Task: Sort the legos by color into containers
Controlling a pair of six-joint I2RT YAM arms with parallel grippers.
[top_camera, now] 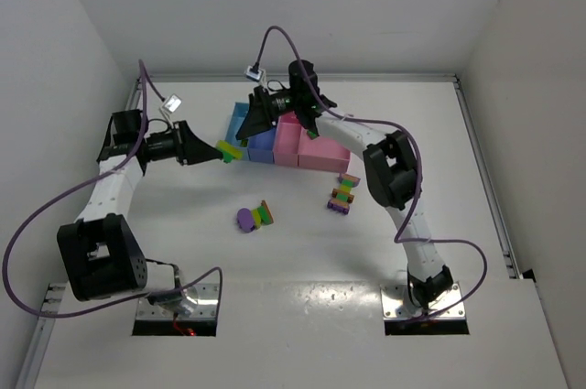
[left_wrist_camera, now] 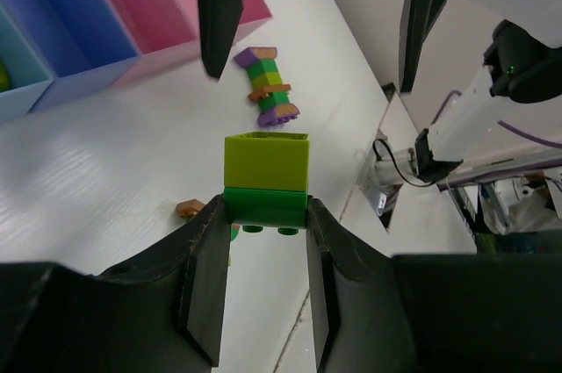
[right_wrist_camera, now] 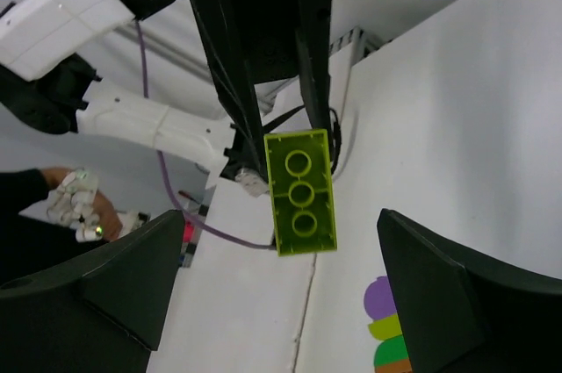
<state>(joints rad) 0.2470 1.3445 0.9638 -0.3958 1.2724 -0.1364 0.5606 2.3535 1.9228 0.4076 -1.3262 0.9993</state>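
Left gripper grips a two-brick stack; right gripper gapes around it

We see the left gripper (left_wrist_camera: 263, 219) shut on a stack (left_wrist_camera: 266, 182), its fingers (left_wrist_camera: 206, 250) clamped on the green lower brick while the lime brick stands clear above them. In the top view the stack (top_camera: 228, 149) hangs over the table (top_camera: 302, 261), just beside the near left corner of the bins (top_camera: 316, 166). The right gripper (top_camera: 249, 129) reaches over the bins towards it. In its own wrist view we find the right gripper (right_wrist_camera: 281, 215) wide open, the lime brick's three-holed underside between its fingers (right_wrist_camera: 132, 268) with a gap on either side, so it has hold of nothing. A multicolour strip (top_camera: 344, 193) lies on the table right of centre. A round purple piece (top_camera: 245, 218) lies nearer us, touching a green and orange brick.
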